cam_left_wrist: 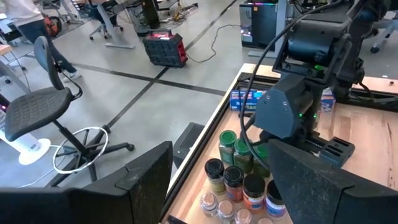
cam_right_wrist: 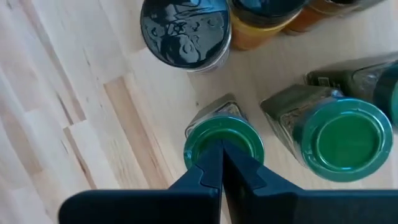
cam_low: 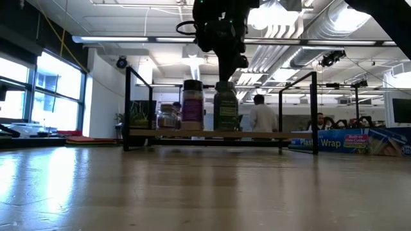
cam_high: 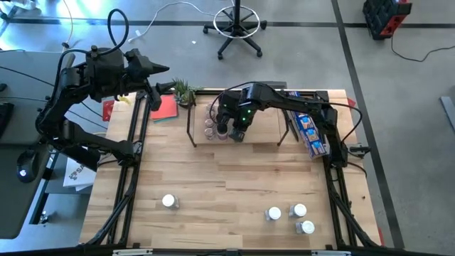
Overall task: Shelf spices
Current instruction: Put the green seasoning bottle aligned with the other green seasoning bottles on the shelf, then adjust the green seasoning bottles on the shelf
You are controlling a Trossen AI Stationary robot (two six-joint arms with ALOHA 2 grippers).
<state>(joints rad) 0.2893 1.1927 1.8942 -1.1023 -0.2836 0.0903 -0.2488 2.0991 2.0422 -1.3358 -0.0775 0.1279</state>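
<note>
The low wooden shelf (cam_high: 263, 122) stands at the table's far side, and several spice jars (cam_high: 213, 125) are clustered on its left end. My right gripper (cam_right_wrist: 222, 148) is shut and points straight down over a green-lidded jar (cam_right_wrist: 224, 138), which stands upright on the shelf board (cam_low: 257, 134) beside a second green-lidded jar (cam_right_wrist: 342, 138). Three white-lidded jars (cam_high: 298, 210) stand on the table near its right front, and one more (cam_high: 169, 202) stands left of them. My left gripper (cam_high: 160, 70) is open, raised beyond the table's far left corner. My right gripper comes from above with its shut fingertips (cam_low: 225, 76) at the middle of the jar's green lid (cam_right_wrist: 205, 134). I cannot tell whether the tips rest on the lid or hover just over it. The jar stands upright on the shelf.
A long blue packet (cam_high: 309, 129) lies right of the shelf under my right arm. A red flat square (cam_high: 165, 108) and a small plant (cam_high: 183, 91) sit left of the shelf. A black-lidded jar (cam_right_wrist: 185, 30) stands close by. People are seated in the room behind (cam_low: 262, 115).
</note>
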